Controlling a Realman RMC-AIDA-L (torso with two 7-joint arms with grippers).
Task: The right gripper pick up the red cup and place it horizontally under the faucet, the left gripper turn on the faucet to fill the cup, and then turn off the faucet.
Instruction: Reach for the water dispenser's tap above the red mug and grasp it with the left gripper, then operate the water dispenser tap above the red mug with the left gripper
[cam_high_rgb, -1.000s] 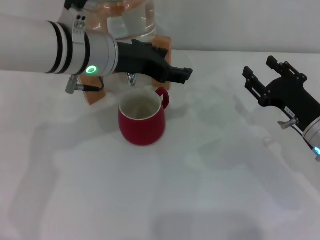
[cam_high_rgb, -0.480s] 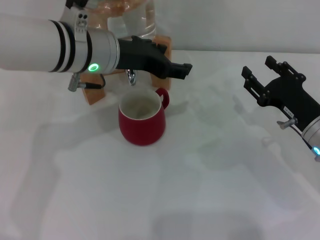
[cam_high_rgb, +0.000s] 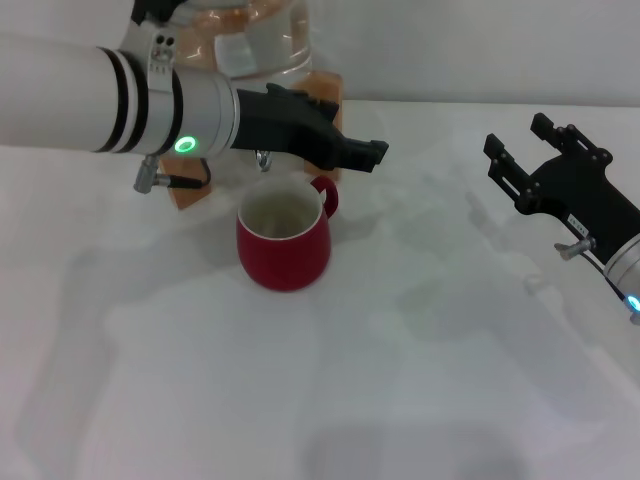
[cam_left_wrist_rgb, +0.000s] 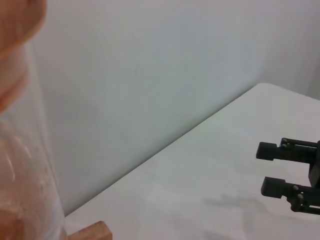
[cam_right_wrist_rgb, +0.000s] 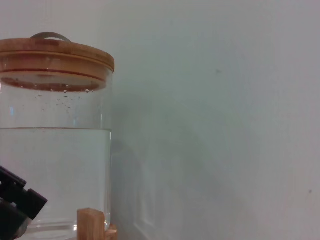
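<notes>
The red cup (cam_high_rgb: 283, 245) stands upright on the white table (cam_high_rgb: 400, 400), its handle to the right. It is directly below the chrome faucet (cam_high_rgb: 264, 158), whose spout shows just under my left arm. My left gripper (cam_high_rgb: 372, 153) reaches in from the left across the front of the faucet, above the cup's rim, and hides the lever. My right gripper (cam_high_rgb: 520, 140) is open and empty, well to the right of the cup; it also shows in the left wrist view (cam_left_wrist_rgb: 265, 167).
The glass jar (cam_high_rgb: 255, 45) of water sits on a wooden stand (cam_high_rgb: 327, 90) behind the cup. The right wrist view shows the jar (cam_right_wrist_rgb: 55, 165), its wooden lid (cam_right_wrist_rgb: 55, 57) and a wall behind. The table's back edge runs along the wall.
My left gripper rose slightly, then dipped back and a little to the right over the cup. The cup and the right arm have not moved.
</notes>
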